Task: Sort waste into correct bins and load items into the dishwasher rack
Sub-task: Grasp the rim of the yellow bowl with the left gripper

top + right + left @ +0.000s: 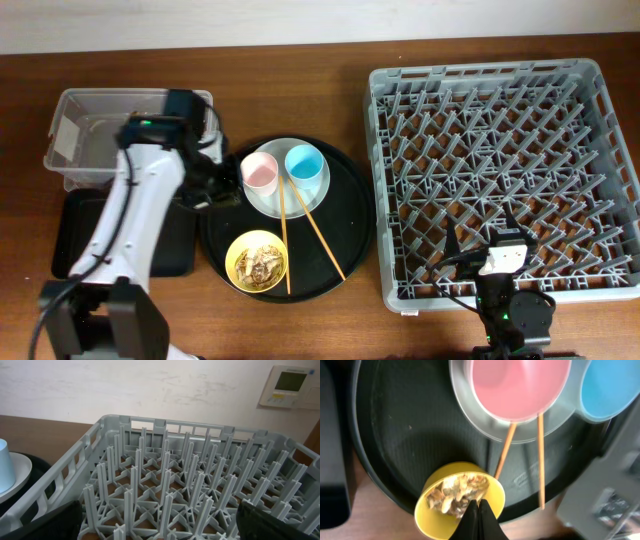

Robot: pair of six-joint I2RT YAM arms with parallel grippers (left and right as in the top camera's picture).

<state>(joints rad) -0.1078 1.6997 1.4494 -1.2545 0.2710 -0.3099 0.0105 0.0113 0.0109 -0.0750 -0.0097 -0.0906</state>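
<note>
Left wrist, left gripper [479, 506] closed, empty, yellow bowl [432, 525] partly hidden, blue cup [612, 385] cropped, right gripper [160, 521] spread wide

**No writing legible in any view**

A white label [68, 135] sits on the clear tub [98, 155] at the far left corner of the bench, but no characters can be made out on it. A raised mark [522, 479] on the round black tray [395, 435] is too blurred to read. The wall panel [288, 386] has a dark display, its figures too small to tell.
</note>
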